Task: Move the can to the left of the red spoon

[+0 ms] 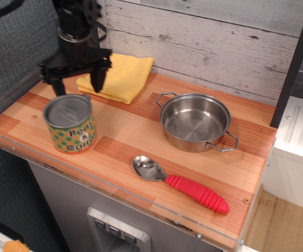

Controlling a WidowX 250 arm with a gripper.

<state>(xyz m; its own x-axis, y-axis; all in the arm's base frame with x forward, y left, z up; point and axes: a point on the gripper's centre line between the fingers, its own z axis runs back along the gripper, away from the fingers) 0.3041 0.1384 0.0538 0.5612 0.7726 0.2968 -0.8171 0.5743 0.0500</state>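
Grey-lidded can (69, 124) left of red spoon (181, 183), black end effector (76, 80) spread wide behind can, holding nothing

The can's (69, 124) label lettering is too blurred to read.

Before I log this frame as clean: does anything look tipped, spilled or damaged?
Nothing stands out. The can stands upright near the counter's front-left edge, in front of the open gripper. The red spoon, pot and folded yellow cloth lie undisturbed.
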